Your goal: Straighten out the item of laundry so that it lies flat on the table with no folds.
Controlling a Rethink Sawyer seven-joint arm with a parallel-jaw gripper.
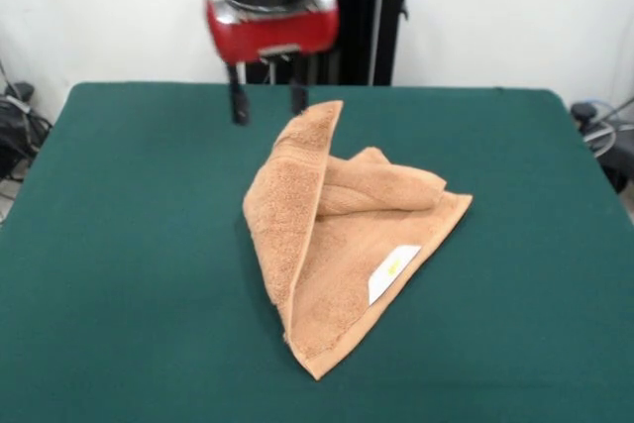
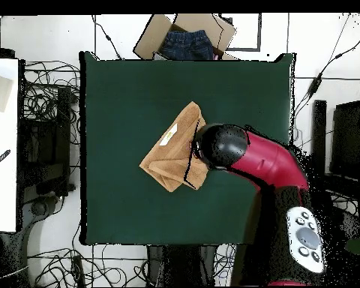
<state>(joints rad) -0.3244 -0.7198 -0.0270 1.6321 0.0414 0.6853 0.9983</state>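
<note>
The tan towel (image 1: pixel 337 235) lies near the middle of the green table (image 1: pixel 119 245), folded over itself. One flap rises in a tall ridge toward the far side, and a white label (image 1: pixel 393 272) faces up near its right edge. My gripper (image 1: pixel 267 101) hangs at the far side with its two dark fingers apart and nothing between them. One finger (image 1: pixel 297 96) is just beside the ridge's top corner. In the overhead view the towel (image 2: pixel 172 154) lies crumpled on the table (image 2: pixel 123 97), and the arm's black and red head (image 2: pixel 228 146) covers its right edge and hides the gripper.
A cardboard box (image 2: pixel 149 39) holding blue jeans (image 2: pixel 187 43) sits beyond the table's top edge in the overhead view. Cables and equipment lie on the floor around the table. The robot's black pedestal (image 1: pixel 371 17) stands behind the table's far edge.
</note>
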